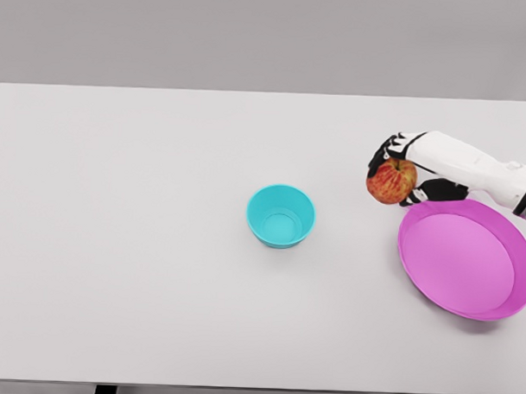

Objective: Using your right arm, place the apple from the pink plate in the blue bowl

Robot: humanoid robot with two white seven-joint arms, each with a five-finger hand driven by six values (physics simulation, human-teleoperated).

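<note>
A red and yellow apple (390,182) hangs above the white table, just past the upper left rim of the pink plate (466,259). My right hand (400,173) is shut on it, black fingers curled over its top and right side, with the white forearm coming in from the right edge. The pink plate holds nothing. The blue bowl (280,216) stands near the table's middle, well to the left of the apple, and its inside is bare. My left arm does not show.
The white table (123,244) reaches across the whole view. Its front edge runs along the bottom of the picture, and a grey wall stands behind it.
</note>
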